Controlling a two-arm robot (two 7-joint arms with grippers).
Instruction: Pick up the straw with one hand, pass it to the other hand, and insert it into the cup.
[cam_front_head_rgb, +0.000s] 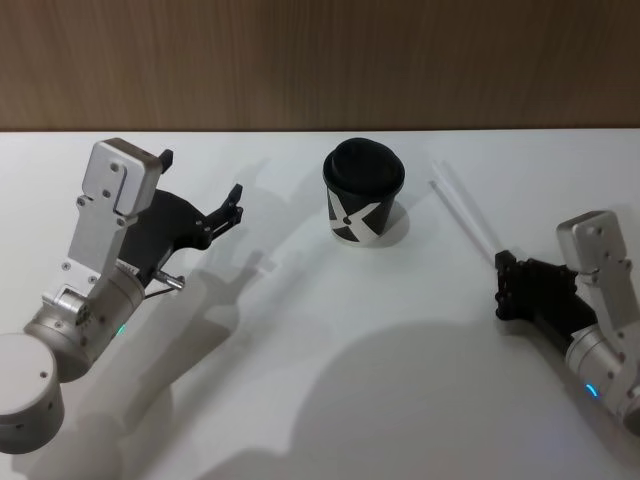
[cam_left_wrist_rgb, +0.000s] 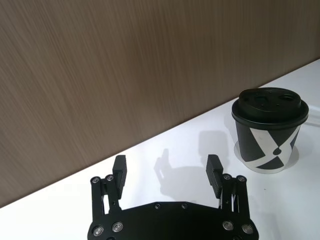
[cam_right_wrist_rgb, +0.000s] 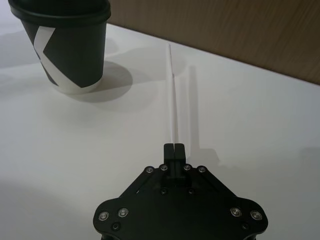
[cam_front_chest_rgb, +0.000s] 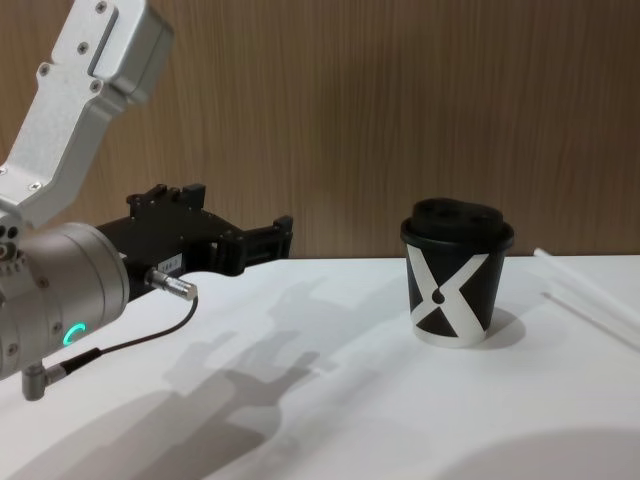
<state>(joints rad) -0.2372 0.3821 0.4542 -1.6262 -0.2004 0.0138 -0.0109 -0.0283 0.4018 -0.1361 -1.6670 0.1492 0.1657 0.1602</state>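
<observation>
Holding straw by one end in clenched right pincer; left pincer released, hovering left of cup. Next, likely: carry straw between left jaws for handover.

Brightly lit from overhead; soft, overlapping grey shadows thrown across the white counter, darkest beside the left arm, broad dim patch in the foreground.

The cup is black with a bold white X-shaped mark, and the straw looks plain white against the white counter.
</observation>
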